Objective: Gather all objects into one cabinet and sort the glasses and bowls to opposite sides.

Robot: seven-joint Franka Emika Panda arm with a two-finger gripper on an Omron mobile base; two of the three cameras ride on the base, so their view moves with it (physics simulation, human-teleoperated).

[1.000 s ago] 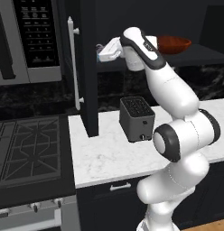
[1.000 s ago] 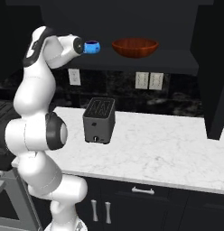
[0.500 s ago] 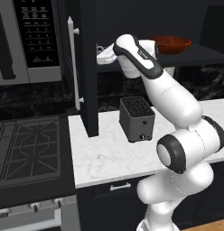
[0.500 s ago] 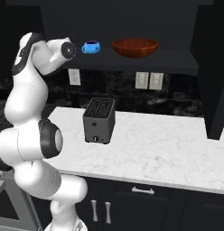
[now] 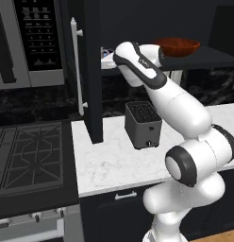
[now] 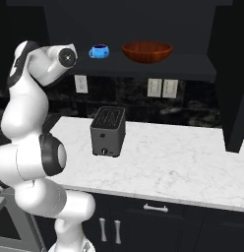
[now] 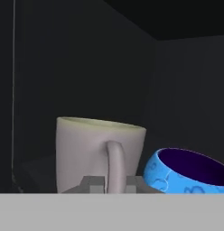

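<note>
Gripper state cannot be told; dead ahead stands the grey-beige cup (image 7: 99,153), blue mug (image 7: 188,176) just right, awaiting sorting.

- Cabinet shelf (image 6: 193,69): small mug (image 6: 99,51) sits left, wide bowl (image 6: 147,51) right of it, close but apart.
- Hand view: cup (image 7: 98,153) stands upright inside cabinet, a small mug (image 7: 190,173) just beside it on the right; touching or not — can't tell.
- Toaster (image 6: 108,131) on counter (image 6: 183,167), below shelf, under the small mug approx.
- Cabinet door (image 5: 89,71) stands open, left of toaster in left base view; stove (image 5: 29,160) left of counter.
- Microwave (image 5: 31,42) above stove.
</note>
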